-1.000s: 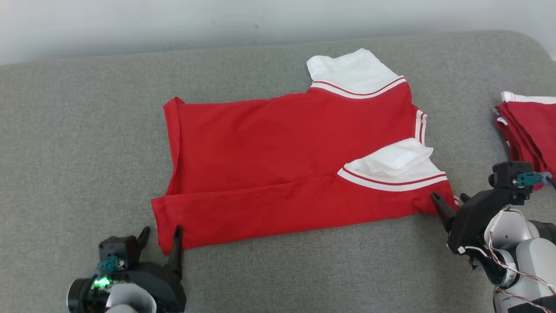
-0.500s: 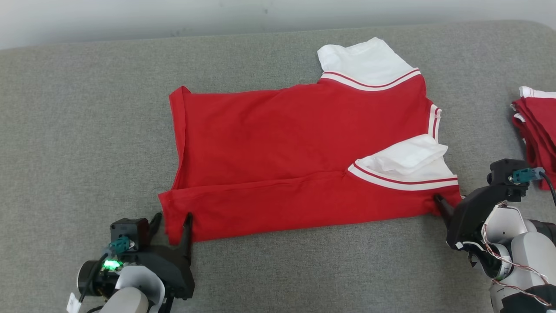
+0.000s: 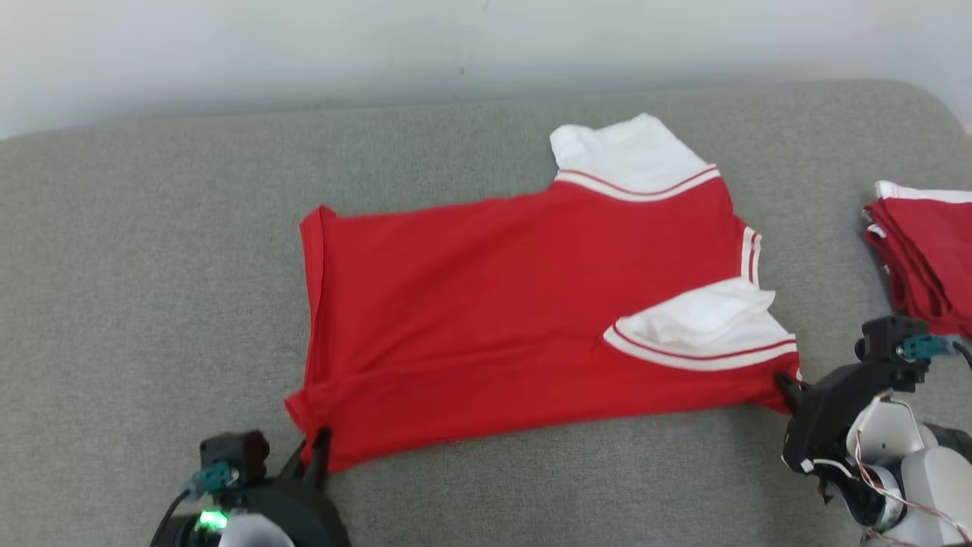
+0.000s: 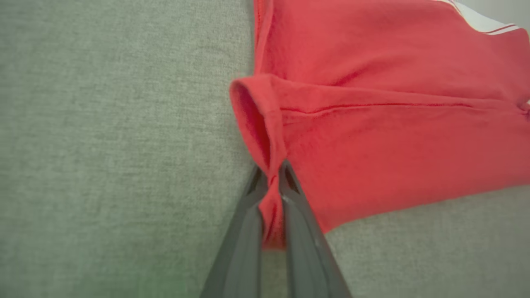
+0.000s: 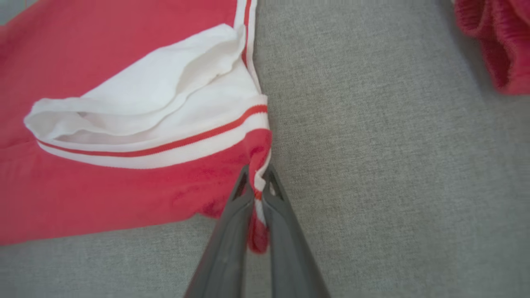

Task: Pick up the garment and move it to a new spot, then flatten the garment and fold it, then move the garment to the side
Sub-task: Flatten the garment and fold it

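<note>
Red knit garment (image 3: 516, 304) with white sleeves lies spread mid-way on the grey cushion (image 3: 137, 289). It looks soft, light and limp, likely to sag and drag between holds, so corners are the places to take it. Left gripper (image 4: 272, 174) is clamped on the near hem corner, right gripper (image 5: 257, 174) pinches the striped corner by the near sleeve. Under-layers are hidden, and a folded red pile (image 3: 923, 251) is cut off at the frame edge.

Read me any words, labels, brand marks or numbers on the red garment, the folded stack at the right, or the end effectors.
No readable text in any view.
Red short-sleeved garment with white striped sleeves: no print, logo or tag showing.
Folded stack of red-and-white garments: nothing printed showing.
Left end effector and right end effector: dark fingers, no markings.
Grey woven fabric surface: plain.
</note>
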Robot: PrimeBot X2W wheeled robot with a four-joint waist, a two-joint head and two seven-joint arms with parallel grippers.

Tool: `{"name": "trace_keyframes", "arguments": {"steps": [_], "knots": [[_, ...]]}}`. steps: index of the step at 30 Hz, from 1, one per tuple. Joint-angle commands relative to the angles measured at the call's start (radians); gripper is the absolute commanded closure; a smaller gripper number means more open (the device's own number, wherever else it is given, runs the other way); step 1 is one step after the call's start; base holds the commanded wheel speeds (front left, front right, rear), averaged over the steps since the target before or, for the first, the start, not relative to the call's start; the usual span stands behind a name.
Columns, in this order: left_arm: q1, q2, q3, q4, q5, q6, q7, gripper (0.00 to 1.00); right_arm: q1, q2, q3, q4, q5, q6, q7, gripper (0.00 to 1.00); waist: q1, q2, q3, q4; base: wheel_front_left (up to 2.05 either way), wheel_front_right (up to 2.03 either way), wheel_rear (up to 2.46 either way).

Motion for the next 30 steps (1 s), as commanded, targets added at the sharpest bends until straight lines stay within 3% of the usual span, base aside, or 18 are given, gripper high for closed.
{"name": "trace_keyframes", "arguments": {"steps": [1, 9, 13, 14, 15, 16, 17, 26, 30], "knots": [[0.045, 0.014, 0.002, 0.007, -0.016, 0.006, 0.007, 1.0, 0.027, -0.005, -0.006, -0.012, 0.008, 0.0, 0.002, 1.0, 0.0, 0.0, -0.033, -0.006, 0.0, 0.0, 0.0], [0.168, 0.059, 0.02, -0.113, -0.036, 0.046, 0.015, 1.0, 0.172, -0.003, -0.045, -0.137, 0.021, -0.001, 0.055, 1.0, 0.0, 0.0, -0.082, -0.011, 0.0, 0.0, 0.0], [0.223, 0.083, 0.017, -0.183, -0.037, 0.072, 0.038, 1.0, 0.252, 0.03, -0.058, -0.208, 0.029, -0.001, 0.081, 1.0, 0.0, 0.0, -0.081, -0.012, 0.0, 0.0, 0.0], [0.231, 0.086, 0.017, -0.194, -0.038, 0.075, 0.041, 0.68, 0.263, 0.036, -0.057, -0.218, 0.025, -0.001, 0.084, 1.0, 0.0, 0.0, -0.08, -0.013, 0.0, 0.0, 0.0], [0.237, 0.088, 0.015, -0.202, -0.038, 0.08, 0.047, 0.16, 0.275, 0.043, -0.053, -0.223, 0.02, -0.001, 0.091, 0.86, 0.0, 0.0, -0.078, -0.013, 0.0, 0.0, 0.0], [0.243, 0.089, 0.013, -0.211, -0.038, 0.082, 0.049, 0.0, 0.285, 0.049, -0.049, -0.227, 0.018, -0.001, 0.096, 0.39, 0.0, 0.0, -0.076, -0.014, 0.0, 0.0, 0.0], [0.247, 0.086, 0.015, -0.219, -0.044, 0.082, 0.051, 0.0, 0.29, 0.055, -0.046, -0.227, 0.018, -0.001, 0.102, 0.0, 0.0, 0.0, -0.075, -0.014, 0.0, 0.0, 0.0], [0.24, 0.103, 0.032, -0.283, -0.068, 0.098, 0.086, 0.0, 0.231, 0.04, -0.059, -0.245, -0.01, -0.001, 0.098, 0.0, 0.0, 0.0, -0.057, -0.006, 0.0, 0.0, 0.0], [0.179, 0.14, 0.053, -0.335, -0.072, 0.111, 0.145, 0.0, 0.146, 0.002, -0.085, -0.274, 0.003, -0.001, 0.109, 0.0, 0.0, 0.0, -0.039, 0.006, 0.0, 0.0, 0.0]]}}
